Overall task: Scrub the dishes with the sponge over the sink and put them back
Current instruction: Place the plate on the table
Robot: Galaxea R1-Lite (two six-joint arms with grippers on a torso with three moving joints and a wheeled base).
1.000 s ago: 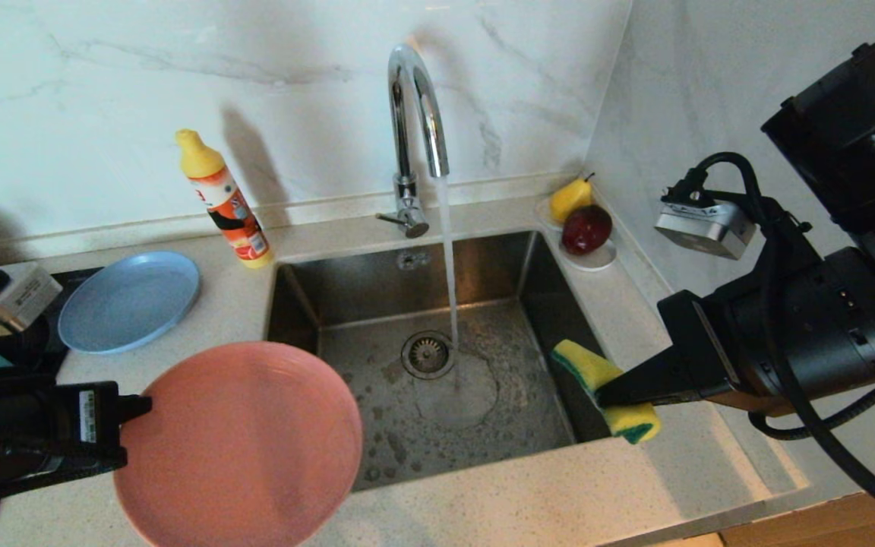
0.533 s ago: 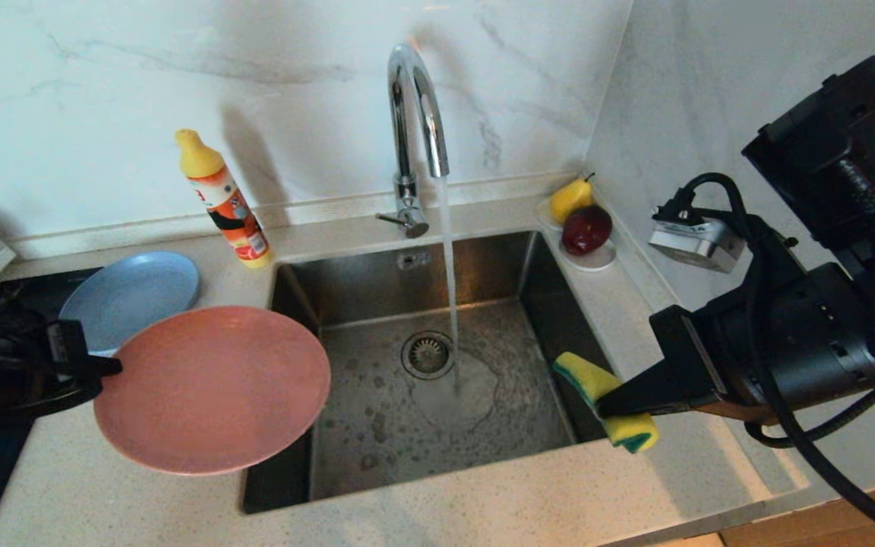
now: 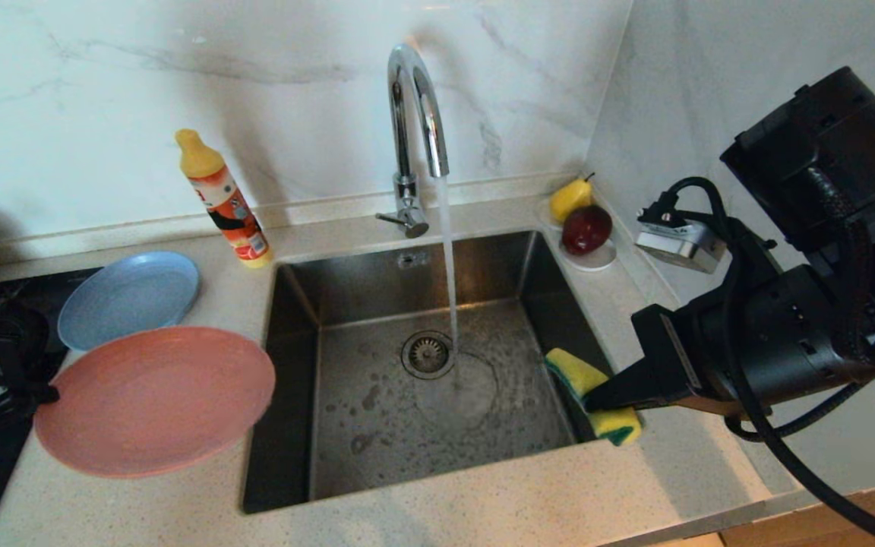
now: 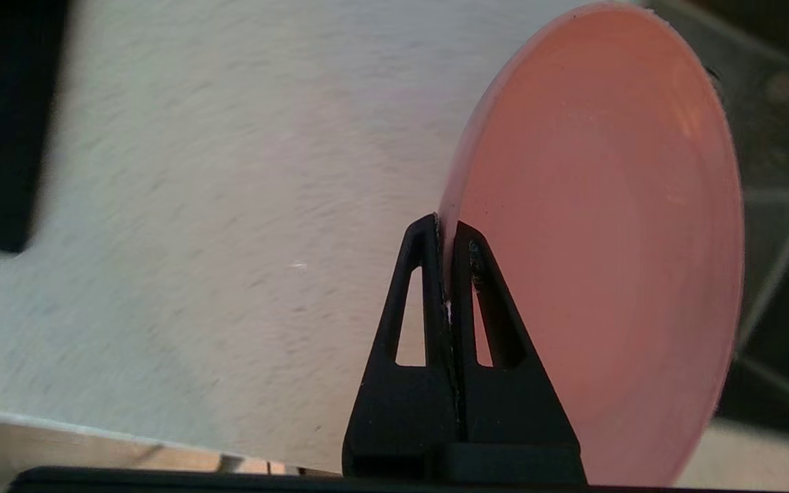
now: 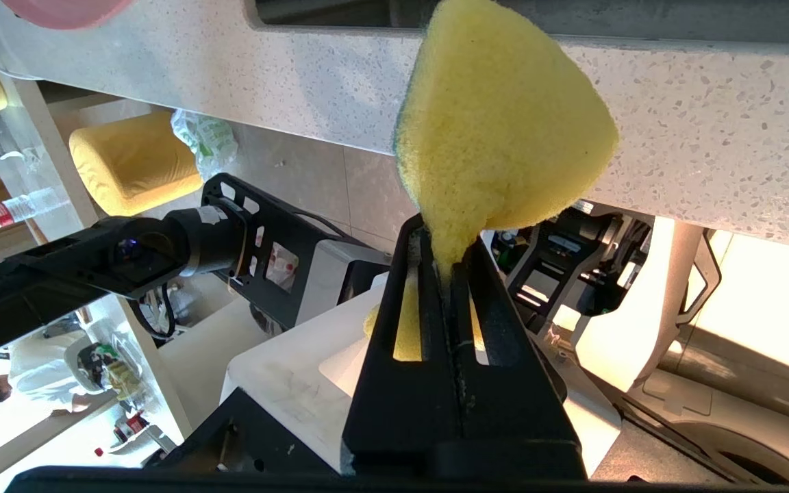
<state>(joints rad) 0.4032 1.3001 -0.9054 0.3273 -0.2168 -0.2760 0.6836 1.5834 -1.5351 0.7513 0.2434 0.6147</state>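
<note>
Swung away from the sink, the pink plate (image 3: 153, 400) now hovers over the counter (image 3: 483, 501) at the left, where a second ago it hung across the sink's near left corner. The left gripper (image 3: 42, 393) pinches its rim at the left edge, jaws pressed tight on the thin lip, as the left wrist view shows (image 4: 448, 274). The plate lies nearly flat, its far edge overlapping the blue plate (image 3: 128, 299), which rests on the counter just behind it. No bowl can be made out.

The sink (image 3: 422, 380) stands empty of dishes, its floor wet and spotted with suds. Water runs from the tap (image 3: 415, 114) in a thin stream, landing just right of the drain (image 3: 428, 354).

At the sink's near right corner the right gripper (image 3: 597, 399) squeezes the yellow sponge (image 3: 589, 395), jaws shut on it so it bulges out either side, held above the rim and barely shifted.

Farther out, a soap bottle (image 3: 225, 201) stands far left of the sink, and a pear (image 3: 570, 199) and a red apple (image 3: 586, 229) sit on a saucer (image 3: 597, 262) at the far right.

By the look of it, the pink plate has had its wash and is being put back; setting it down remains, and whether the blue plate is already washed cannot be told.
</note>
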